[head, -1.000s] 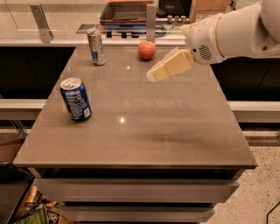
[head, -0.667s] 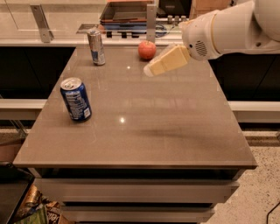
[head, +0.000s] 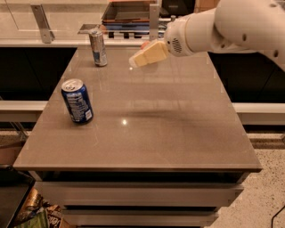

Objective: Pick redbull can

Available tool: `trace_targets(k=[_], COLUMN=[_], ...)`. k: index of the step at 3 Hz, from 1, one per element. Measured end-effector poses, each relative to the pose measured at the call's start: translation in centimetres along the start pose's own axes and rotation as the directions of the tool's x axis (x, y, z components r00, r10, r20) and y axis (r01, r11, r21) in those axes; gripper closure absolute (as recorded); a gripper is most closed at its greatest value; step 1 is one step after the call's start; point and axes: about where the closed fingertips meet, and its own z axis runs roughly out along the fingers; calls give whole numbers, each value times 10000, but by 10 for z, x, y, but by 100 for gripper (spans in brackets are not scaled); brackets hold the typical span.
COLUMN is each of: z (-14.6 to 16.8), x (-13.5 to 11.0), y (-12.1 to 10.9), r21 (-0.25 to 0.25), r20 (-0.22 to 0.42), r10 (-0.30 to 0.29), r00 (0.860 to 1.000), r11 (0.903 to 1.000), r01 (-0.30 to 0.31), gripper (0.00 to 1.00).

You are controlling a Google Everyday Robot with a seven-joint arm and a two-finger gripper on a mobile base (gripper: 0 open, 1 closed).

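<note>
The redbull can (head: 98, 47), slim, silver and blue, stands upright near the far left corner of the brown table (head: 178, 133). My gripper (head: 134, 61) hangs above the far middle of the table, on a white arm that comes in from the upper right. Its cream-coloured fingers point left toward the can. It is a short way to the right of the can and holds nothing that I can see.
A wider deep-blue soda can (head: 77, 101) stands upright at the table's left side, nearer the front. A red apple (head: 145, 44) peeks out behind the gripper at the far edge. A counter with a tray (head: 129, 11) runs behind the table.
My gripper and arm have moved left across the far part of the table, toward the redbull can, and now cover most of the apple. The cans have not moved.
</note>
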Motion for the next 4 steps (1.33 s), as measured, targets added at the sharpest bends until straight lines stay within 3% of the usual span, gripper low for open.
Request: trace_targets(k=[2, 4], z=[73, 138], x=[-13, -21], y=[4, -10], r21=[704, 677], r20=[456, 1779], r10=[333, 673], r00=[9984, 9817], r11=[9969, 9945], r01=[-365, -804], gripper=[0, 0])
